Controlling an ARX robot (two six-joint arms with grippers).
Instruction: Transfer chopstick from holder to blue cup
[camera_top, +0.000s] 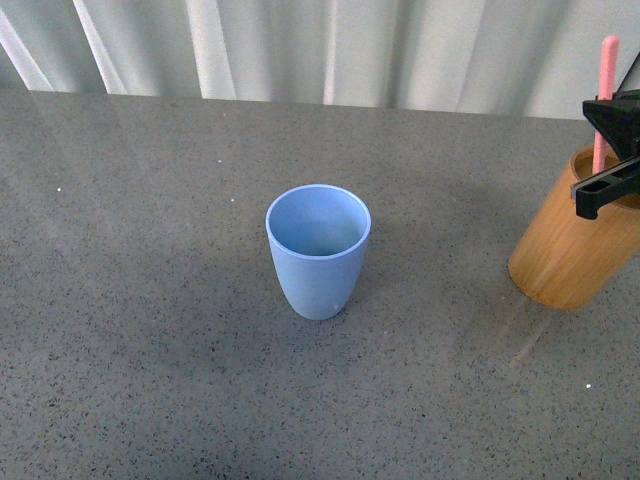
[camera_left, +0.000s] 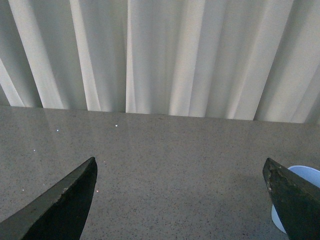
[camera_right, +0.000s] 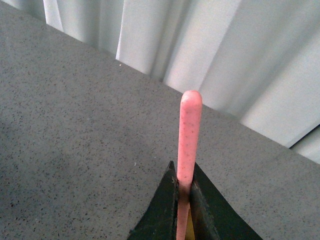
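The light-blue cup (camera_top: 318, 250) stands upright and empty at the middle of the table. Far to its right, at the frame's edge, the orange-brown wooden holder (camera_top: 575, 250) leans a little. The pink chopstick (camera_top: 605, 100) rises out of the holder, its lower part hidden inside. My right gripper (camera_top: 610, 165) is shut on the chopstick just above the holder's rim; the right wrist view shows the chopstick (camera_right: 187, 135) pinched between the black fingers (camera_right: 165, 205). My left gripper (camera_left: 180, 175) hangs open over bare table, with the blue cup (camera_left: 292, 200) beside one finger.
The grey speckled table (camera_top: 150, 300) stretches wide between cup and holder and to the cup's left. Pale pleated curtains (camera_top: 320, 45) close off the table's far edge.
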